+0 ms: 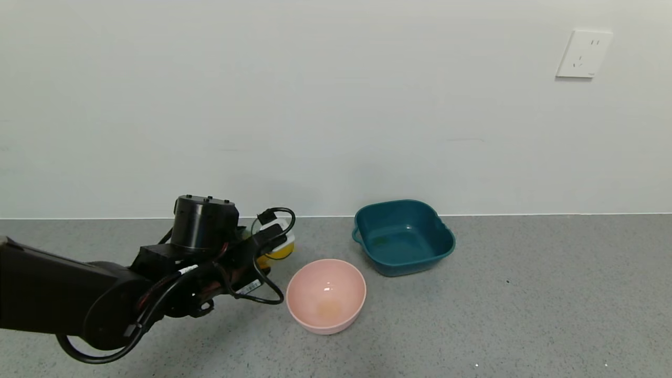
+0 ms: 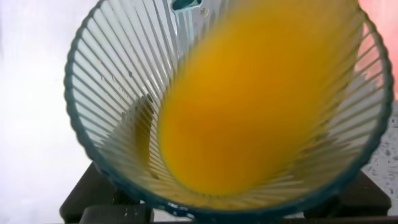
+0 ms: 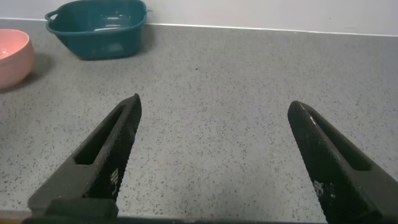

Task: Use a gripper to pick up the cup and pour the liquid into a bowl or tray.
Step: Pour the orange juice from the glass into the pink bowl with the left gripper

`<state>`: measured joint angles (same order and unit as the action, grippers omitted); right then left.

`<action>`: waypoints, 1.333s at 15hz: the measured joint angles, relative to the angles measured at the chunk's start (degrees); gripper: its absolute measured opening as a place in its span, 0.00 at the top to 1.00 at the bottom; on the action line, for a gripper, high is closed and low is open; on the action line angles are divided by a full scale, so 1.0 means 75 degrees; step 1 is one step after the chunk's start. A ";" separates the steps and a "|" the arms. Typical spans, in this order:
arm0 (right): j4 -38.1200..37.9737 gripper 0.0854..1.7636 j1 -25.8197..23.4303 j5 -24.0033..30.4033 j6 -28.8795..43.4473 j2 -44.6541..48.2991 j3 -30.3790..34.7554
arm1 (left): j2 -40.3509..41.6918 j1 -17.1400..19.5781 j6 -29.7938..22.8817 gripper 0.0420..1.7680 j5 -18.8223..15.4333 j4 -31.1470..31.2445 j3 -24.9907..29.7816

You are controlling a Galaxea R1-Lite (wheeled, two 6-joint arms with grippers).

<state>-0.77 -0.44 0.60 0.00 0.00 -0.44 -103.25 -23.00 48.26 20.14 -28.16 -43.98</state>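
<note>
My left gripper (image 1: pixel 270 245) is shut on the ribbed blue-green cup (image 1: pixel 281 247) and holds it tilted just left of and behind the pink bowl (image 1: pixel 326 294). In the left wrist view the cup (image 2: pixel 118 93) fills the picture, and the orange liquid (image 2: pixel 249 106) lies slanted against its lower side. My dark fingers (image 2: pixel 93 193) show beneath its rim. The pink bowl has a faint orange smear on its bottom. My right gripper (image 3: pixel 214 106) is open and empty, well above the grey table, out of the head view.
A dark teal tray with handles (image 1: pixel 403 236) stands behind and right of the bowl, near the white wall. The right wrist view shows the tray (image 3: pixel 96 28) and the bowl (image 3: pixel 12 56) far off. The table (image 1: pixel 525 304) is grey and speckled.
</note>
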 joint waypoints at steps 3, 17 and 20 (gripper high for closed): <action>0.0000 0.03 0.0000 -0.0003 0.0000 0.0000 0.0000 | -0.0120 -0.0112 0.0484 0.27 0.0221 -0.0002 -0.0044; -0.0003 0.03 0.0000 -0.0003 0.0000 0.0000 0.0000 | -0.0517 -0.0935 0.1863 0.27 0.1567 -0.0085 -0.0200; -0.0003 0.03 0.0000 0.0000 0.0000 0.0000 0.0000 | -0.0517 -0.1031 0.2219 0.27 0.1842 -0.0089 -0.0271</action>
<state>-0.79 -0.44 0.60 0.00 0.00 -0.44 -107.13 -30.73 64.90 33.95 -28.83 -46.02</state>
